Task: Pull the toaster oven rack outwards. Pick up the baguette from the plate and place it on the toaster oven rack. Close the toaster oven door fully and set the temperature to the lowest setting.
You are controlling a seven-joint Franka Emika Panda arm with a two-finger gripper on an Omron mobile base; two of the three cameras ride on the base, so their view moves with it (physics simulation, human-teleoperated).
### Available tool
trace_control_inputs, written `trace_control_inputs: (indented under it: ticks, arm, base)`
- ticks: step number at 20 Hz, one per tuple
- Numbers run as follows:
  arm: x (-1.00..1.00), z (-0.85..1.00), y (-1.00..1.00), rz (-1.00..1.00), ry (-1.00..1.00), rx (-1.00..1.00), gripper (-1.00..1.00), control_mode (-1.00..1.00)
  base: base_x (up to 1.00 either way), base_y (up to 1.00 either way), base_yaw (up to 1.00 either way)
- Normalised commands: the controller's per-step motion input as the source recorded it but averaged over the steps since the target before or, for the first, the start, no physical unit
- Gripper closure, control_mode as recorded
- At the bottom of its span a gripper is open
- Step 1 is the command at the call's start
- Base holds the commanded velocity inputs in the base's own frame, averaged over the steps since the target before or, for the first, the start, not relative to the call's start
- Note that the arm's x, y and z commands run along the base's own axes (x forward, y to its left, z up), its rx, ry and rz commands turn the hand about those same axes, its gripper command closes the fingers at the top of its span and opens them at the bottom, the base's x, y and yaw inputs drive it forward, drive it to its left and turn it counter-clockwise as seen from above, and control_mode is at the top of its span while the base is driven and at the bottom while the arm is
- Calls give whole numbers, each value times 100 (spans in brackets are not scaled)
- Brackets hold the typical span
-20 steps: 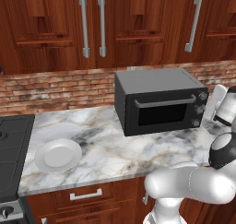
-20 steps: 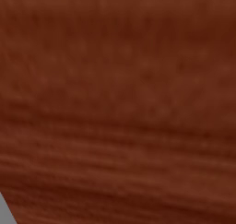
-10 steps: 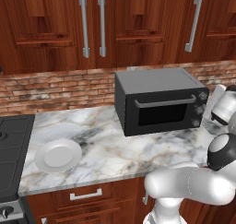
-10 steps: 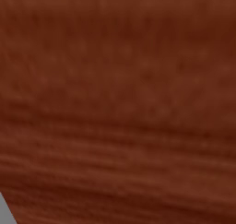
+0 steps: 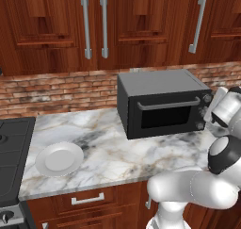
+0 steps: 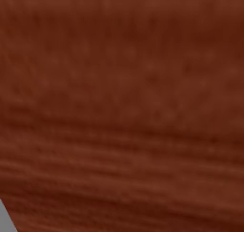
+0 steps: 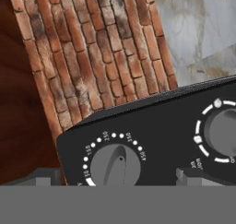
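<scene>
The dark grey toaster oven (image 5: 162,103) stands on the marble counter with its toaster oven door (image 5: 164,118) shut, so the toaster oven rack is hidden behind the glass. The white plate (image 5: 60,158) lies bare at the counter's left; the baguette is out of view. My gripper (image 5: 212,111) hovers at the oven's right front, by the knob column (image 5: 206,112). In the hand view the gripper (image 7: 117,178) is open, with a numbered dial (image 7: 115,165) between its fingertips (image 7: 42,177) and a second knob (image 7: 224,133) to the right.
A black stove (image 5: 12,162) adjoins the counter (image 5: 117,152) on the left. Wooden wall cabinets (image 5: 94,25) hang above a brick backsplash (image 5: 56,89). A brown wooden surface (image 6: 122,107) stands close in front of the right base camera.
The hand and elbow have shifted only slightly beside the oven's knobs. The oven, the plate and the open jaws are as before.
</scene>
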Motion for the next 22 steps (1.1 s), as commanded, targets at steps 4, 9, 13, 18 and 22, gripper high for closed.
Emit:
trace_control_inputs:
  ticks: [4, 9, 13, 18, 22]
  arm:
    - [0, 0, 0, 0, 0, 2, -100, -100]
    - [0, 0, 0, 3, 0, 1, -100, -100]
    - [6, 0, 0, 7, 0, 2, -100, -100]
    - [8, 0, -5, 6, -1, 1, -100, -100]
    - [0, 0, -26, 1, -3, 1, -100, -100]
  base:
    - [0, 0, 0]
    - [0, 0, 0]
    - [0, 0, 0]
    - [0, 0, 0]
    - [0, 0, 0]
